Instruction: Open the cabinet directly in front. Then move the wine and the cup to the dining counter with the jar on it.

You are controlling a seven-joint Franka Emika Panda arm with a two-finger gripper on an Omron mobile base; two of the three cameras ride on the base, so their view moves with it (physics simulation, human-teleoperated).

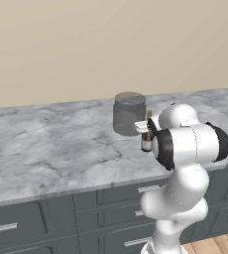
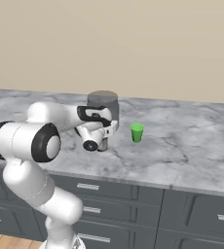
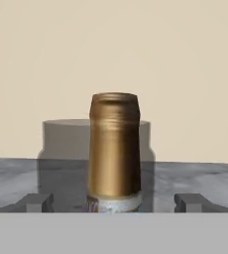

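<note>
My hand [image 2: 104, 140] hangs low over the marble surface [image 2: 192, 146], just in front of the smoky jar [image 2: 104, 103] — the bottle is between my open fingers. The green cup [image 2: 137, 133] stands upright just to the right, apart from both.

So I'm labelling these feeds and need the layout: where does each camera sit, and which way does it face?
Left base view: behind the arm's left, facing the dining counter and jar; arm at lower right.
Right base view: behind the arm's right, same counter, with the cup; arm at lower left, hand by the wine.
Hand view: on the hand, facing the wine between open fingers, jar behind.
All three share the jar.
</note>
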